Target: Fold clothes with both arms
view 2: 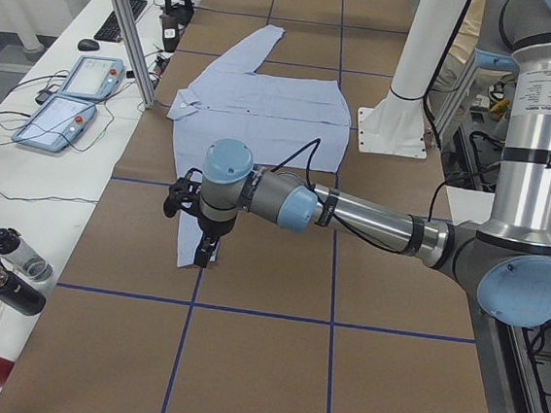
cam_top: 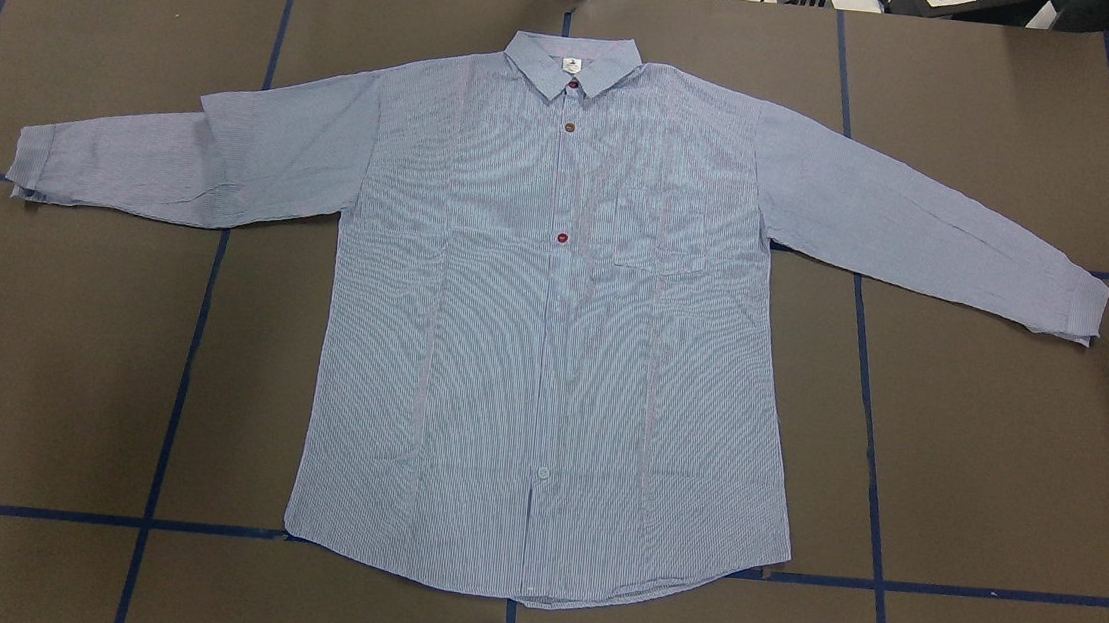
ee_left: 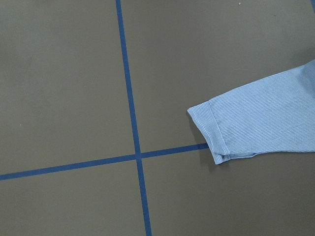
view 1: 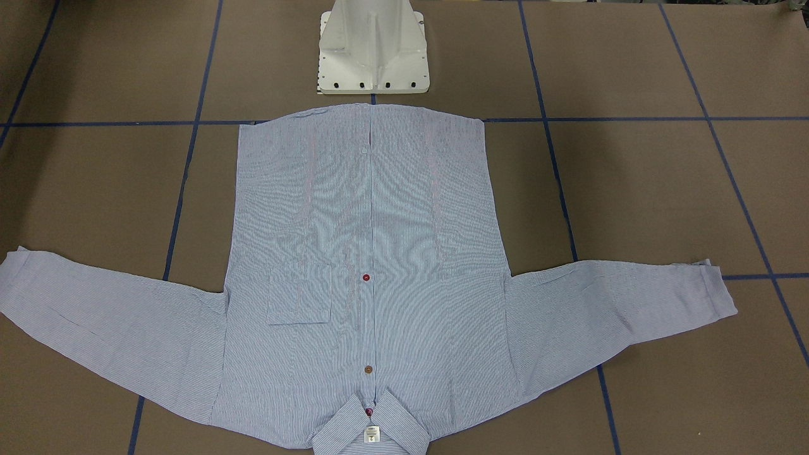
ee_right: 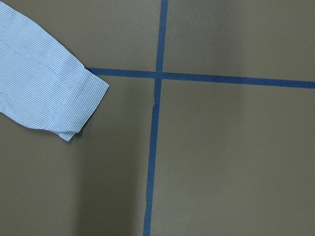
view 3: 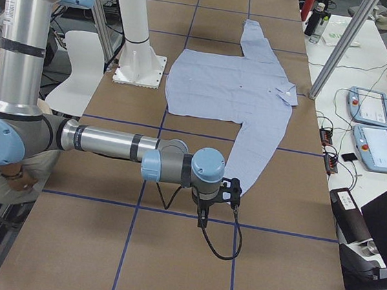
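Note:
The clothes are one light blue striped shirt [cam_top: 551,351], spread flat and front up on the brown table, collar [cam_top: 572,64] away from the robot's base and both sleeves stretched out sideways. My left arm reaches out low, and its gripper [view 2: 203,254] hangs over the end of the near sleeve [view 2: 192,240]; I cannot tell whether it is open or shut. The left wrist view shows that cuff [ee_left: 212,133], with no fingers in it. My right gripper [view 3: 203,217] hangs just past the other sleeve's end [view 3: 241,169]; its state cannot be told either. The other cuff [ee_right: 81,103] shows in the right wrist view.
The white pedestal base [view 1: 373,57] stands at the shirt's hem. Blue tape lines [cam_top: 179,359] grid the table. Two teach pendants [view 2: 71,99] and bottles [view 2: 15,274] lie on the white side bench. An aluminium post [view 2: 126,31] stands near the collar.

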Robot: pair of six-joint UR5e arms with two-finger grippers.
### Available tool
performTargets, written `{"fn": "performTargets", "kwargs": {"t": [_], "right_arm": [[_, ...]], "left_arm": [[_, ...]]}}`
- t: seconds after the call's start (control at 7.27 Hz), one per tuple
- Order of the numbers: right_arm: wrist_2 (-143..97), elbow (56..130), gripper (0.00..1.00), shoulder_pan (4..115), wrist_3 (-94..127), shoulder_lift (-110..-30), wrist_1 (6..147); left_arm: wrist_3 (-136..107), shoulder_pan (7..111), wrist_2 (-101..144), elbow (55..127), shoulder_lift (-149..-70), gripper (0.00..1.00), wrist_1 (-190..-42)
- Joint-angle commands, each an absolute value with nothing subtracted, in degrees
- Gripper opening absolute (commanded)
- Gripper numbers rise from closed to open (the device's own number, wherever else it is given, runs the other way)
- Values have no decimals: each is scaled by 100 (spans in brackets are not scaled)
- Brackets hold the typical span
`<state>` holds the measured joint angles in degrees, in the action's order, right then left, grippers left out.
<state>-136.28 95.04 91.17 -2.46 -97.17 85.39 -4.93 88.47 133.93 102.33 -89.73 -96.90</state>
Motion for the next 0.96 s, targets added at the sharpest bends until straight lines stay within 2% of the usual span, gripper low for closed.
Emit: {"fn": "performTargets", "kwargs": {"t": [0.0, 0.83], "right_arm": [[-13667, 9440, 100, 9114, -246, -9712, 8508], [-14227, 9255, 100, 9114, -272, -9825, 8490]], "left_arm": [[-475, 8842, 13403, 10457, -8965, 100, -9686], [-527, 8842, 13614, 10468, -8815, 100, -9729]]}}
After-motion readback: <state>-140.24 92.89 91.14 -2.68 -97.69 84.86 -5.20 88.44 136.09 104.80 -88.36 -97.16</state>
